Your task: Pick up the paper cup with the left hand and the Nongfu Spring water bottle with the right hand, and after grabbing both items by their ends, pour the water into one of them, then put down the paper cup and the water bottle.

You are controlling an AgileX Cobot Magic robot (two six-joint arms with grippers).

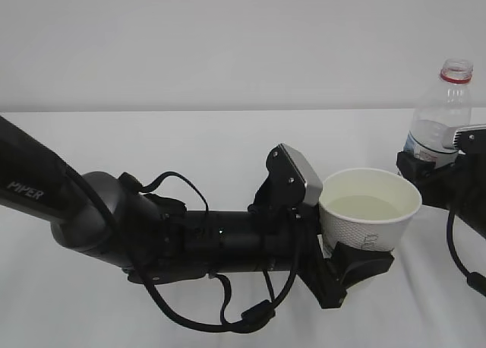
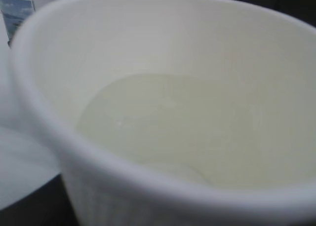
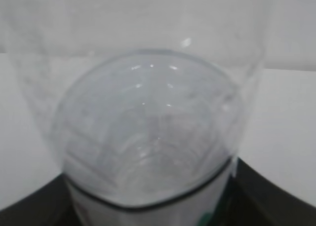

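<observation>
From the outside camera I see the left hand [image 1: 351, 268] reaching in from the left, a thick black tube of an arm with white lettering, a grey camera block [image 1: 298, 175] on top and loose black cables [image 1: 220, 310] looping underneath. Its blocky black jaws pinch the paper cup [image 1: 370, 208] low on its base and hold it upright above the white table [image 1: 190, 143]. The cup is white, tapered and faintly ribbed, with pale lettering on its side, and the water [image 1: 366, 206] lies flat inside, a pale still disc. At the far right edge the right hand [image 1: 437, 173] clamps the water bottle [image 1: 444, 116] around its labelled middle. The bottle stands upright, clear thin plastic with a rounded shoulder, a red neck ring and an open mouth.

My left wrist camera is filled by the cup [image 2: 163, 53]: a thick rolled rim, smooth cream inner wall and the liquid [image 2: 168, 127] pooled at the bottom. A dark jaw shows at the lower left corner here. A corner of the bottle's label [image 2: 17, 11] peeks in at top left.

My right wrist camera looks along the bottle [image 3: 148, 132], its see-through wall curving into a dome with bright glints. Dark jaw surfaces flank it on both lower sides, pressed close against the white label band [image 3: 148, 213].
</observation>
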